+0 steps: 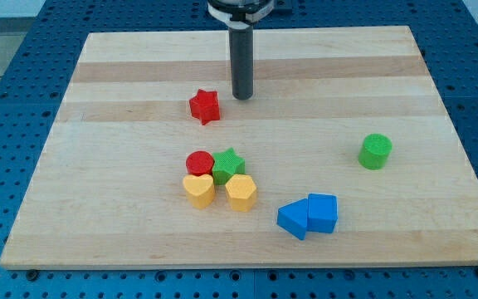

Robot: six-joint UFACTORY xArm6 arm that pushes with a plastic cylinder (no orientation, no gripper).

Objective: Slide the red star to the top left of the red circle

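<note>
Red star [205, 106] sits above circle [198, 163], not yet left enough; my tip [241, 97] just right, no claw fitted, nothing held.

A pale wooden board [123, 232] fills most of the scene, its planks running left to right in lighter and darker bands — even, soft light across it, with only short shadows. Around it on every side sits a blue perforated surface [7, 100], dotted with regular holes. At the far left corner, a sliver of lighter grey — too little to make out.
</note>
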